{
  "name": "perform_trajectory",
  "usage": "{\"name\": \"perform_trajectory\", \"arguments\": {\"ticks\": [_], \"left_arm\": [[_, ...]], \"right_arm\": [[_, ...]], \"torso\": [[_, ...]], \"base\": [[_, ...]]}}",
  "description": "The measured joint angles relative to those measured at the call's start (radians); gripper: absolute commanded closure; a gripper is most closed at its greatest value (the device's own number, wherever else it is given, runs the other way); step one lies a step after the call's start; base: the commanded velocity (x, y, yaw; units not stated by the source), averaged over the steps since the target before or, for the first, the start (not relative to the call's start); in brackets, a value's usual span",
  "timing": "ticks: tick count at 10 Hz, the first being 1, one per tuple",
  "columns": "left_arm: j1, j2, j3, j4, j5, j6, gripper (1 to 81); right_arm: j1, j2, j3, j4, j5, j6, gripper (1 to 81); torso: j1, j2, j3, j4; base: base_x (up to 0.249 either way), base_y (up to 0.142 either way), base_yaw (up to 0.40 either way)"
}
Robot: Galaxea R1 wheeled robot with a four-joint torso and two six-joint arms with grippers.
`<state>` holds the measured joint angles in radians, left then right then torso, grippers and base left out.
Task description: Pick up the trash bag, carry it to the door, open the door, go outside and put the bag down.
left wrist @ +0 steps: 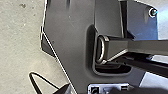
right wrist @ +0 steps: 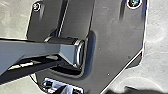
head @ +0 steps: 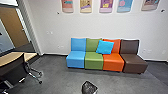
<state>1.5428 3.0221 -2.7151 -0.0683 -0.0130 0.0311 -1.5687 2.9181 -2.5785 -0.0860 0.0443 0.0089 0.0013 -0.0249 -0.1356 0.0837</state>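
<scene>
I can't tell how far open my left gripper or my right gripper is, or whether either has hold of anything. Below my wrists lies my own dark base plate [left wrist: 71, 50]. Out ahead, low in my head view, the black trash bag [head: 89, 88] rises to a crumpled peak, seemingly standing on the grey floor [head: 57, 75], in front of the row of blue, green, orange and brown seats [head: 113, 62]; its lower part I can't see.

Its creased, glossy skin looks like thin plastic: soft, slippery, with no stiffness to push back against my grip. I'd judge it light for its bulk, though the filling is hidden and could drag it down. The gathered top looks the best place to take hold; I'd want a thick bunch of it, squeezed firmly, since a shallow pinch could slide or tear. Once lifted, it should hang and swing, so I'd carry it slowly, clear of the wheeled chair [head: 33, 72] on my left.
</scene>
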Motion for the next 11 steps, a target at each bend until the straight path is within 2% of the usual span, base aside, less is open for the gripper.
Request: {"name": "perform_trajectory", "arguments": {"ticks": [2,11], "left_arm": [[0.004,0.000,0.000,0.000,0.000,0.000,1.0],[0.004,0.000,0.000,0.000,-0.002,0.000,1.0]], "right_arm": [[0.000,0.000,-0.002,0.000,0.000,0.000,1.0],[-0.001,0.000,-0.006,0.000,0.000,0.001,1.0]], "torso": [[0.000,0.000,0.000,0.000],[0.000,0.000,0.000,0.000]], "base": [[0.149,0.000,0.000],[0.149,-0.064,0.000]]}}
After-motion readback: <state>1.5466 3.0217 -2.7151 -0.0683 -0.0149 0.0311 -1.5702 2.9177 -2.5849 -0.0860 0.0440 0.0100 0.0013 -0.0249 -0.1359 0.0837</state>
